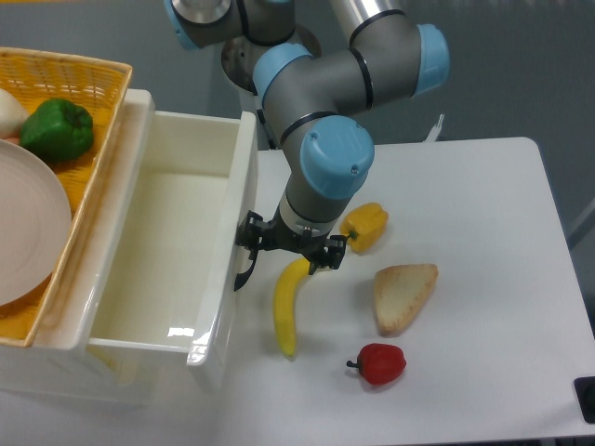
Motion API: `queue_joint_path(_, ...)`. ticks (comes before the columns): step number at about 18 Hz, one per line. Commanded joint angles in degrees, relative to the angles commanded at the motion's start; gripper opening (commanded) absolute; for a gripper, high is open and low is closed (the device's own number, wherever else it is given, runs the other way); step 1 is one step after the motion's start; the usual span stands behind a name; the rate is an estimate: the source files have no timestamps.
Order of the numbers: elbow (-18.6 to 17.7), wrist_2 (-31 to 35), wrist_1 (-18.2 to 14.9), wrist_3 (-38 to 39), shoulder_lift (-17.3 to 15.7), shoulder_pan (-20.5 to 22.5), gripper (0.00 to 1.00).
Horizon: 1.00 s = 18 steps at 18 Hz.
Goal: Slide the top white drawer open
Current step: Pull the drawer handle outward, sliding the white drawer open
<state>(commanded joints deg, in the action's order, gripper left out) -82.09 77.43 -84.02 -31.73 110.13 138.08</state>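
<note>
The top white drawer (pixel 237 200) stands pulled well out of the cabinet toward the right, and its glossy inside is bare. The black curved handle (pixel 242 275) shows on the drawer's front face. My gripper (pixel 290 243) hangs right against that front. Its left finger (pixel 249 229) sits at the handle and its right finger (pixel 332 253) is spread away over the table. The wrist above hides the fingertips, so whether the left finger hooks behind the handle cannot be made out.
A banana (pixel 288 307) lies just below the gripper. A yellow pepper (pixel 365 226), a bread slice (pixel 403 295) and a red pepper (pixel 378 362) lie to the right. A wicker basket (pixel 88 74) on the cabinet holds a green pepper (pixel 58 128) and a plate (pixel 28 218).
</note>
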Motion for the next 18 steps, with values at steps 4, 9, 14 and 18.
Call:
queue_joint_path(4, 0.00, 0.79, -0.18, 0.09, -0.09, 0.26, 1.00)
queue_joint_path(9, 0.09, 0.88, -0.18, 0.00, 0.00, 0.97, 1.00)
queue_joint_path(14, 0.26, 0.88, 0.00, -0.09, 0.26, 1.76, 1.00)
queue_joint_path(18, 0.35, 0.70, 0.00, -0.09, 0.44, 2.11, 1.00)
